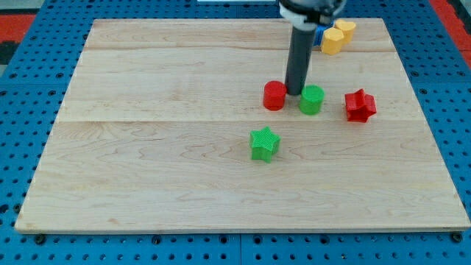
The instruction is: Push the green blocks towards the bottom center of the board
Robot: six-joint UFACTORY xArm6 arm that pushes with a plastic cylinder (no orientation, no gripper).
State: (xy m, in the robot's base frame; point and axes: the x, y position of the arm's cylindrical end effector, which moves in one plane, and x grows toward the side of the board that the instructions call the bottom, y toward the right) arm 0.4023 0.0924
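A green cylinder block (pixel 311 99) stands right of the board's middle. A green star block (pixel 265 143) lies below and to its left, near the board's centre. The dark rod comes down from the view's top, and my tip (pixel 295 92) rests between a red cylinder block (pixel 274 96) on its left and the green cylinder on its right, just above the green cylinder's upper left edge. The tip looks close to or touching both.
A red star block (pixel 360 105) lies to the right of the green cylinder. Two yellow blocks (pixel 337 35) sit at the top right, with a blue block (pixel 319 34) partly hidden behind the rod. The wooden board (pixel 147 184) lies on a blue pegboard.
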